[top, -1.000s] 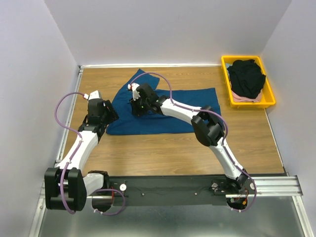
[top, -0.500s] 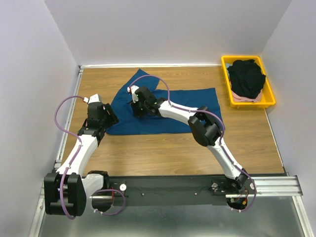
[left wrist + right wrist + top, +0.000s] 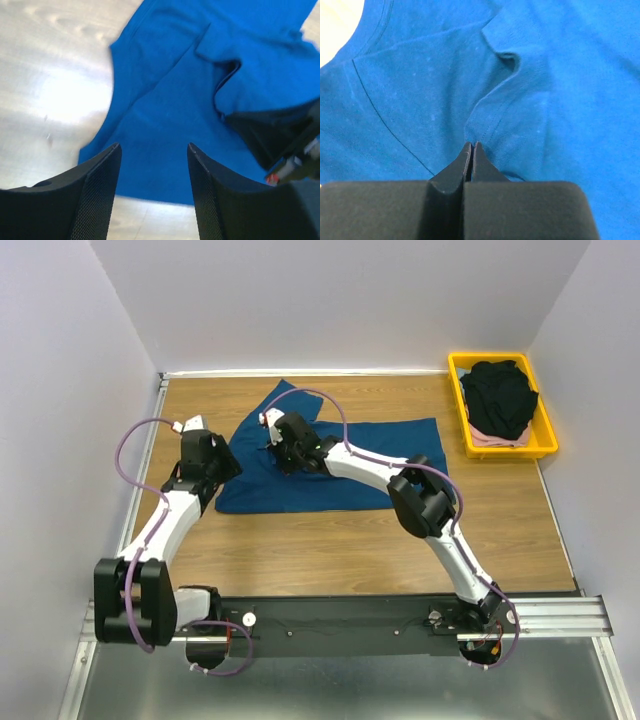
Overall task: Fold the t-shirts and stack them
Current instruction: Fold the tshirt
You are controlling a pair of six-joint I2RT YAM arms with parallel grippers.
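Note:
A dark blue t-shirt (image 3: 370,465) lies spread on the wooden table, its left part folded over and creased. My right gripper (image 3: 278,452) reaches across it and is shut, its tips (image 3: 472,143) pinching a raised hem fold of the blue t-shirt (image 3: 560,100). My left gripper (image 3: 222,468) hovers open over the shirt's lower-left edge, with blue cloth (image 3: 165,115) and bare table between its fingers (image 3: 154,146). A black t-shirt (image 3: 500,395) lies bunched on top of a pale pink one (image 3: 485,438) in the tray.
The yellow tray (image 3: 548,445) stands at the back right by the wall. White walls close in the table on the left, back and right. The right arm's elbow (image 3: 425,500) hangs over the shirt's right part. Bare wood (image 3: 330,550) lies in front of the shirt.
My right gripper has shut on the hem fold of the blue t-shirt. The left gripper has shifted slightly up the table at the shirt's left edge, and its jaws have narrowed a little.

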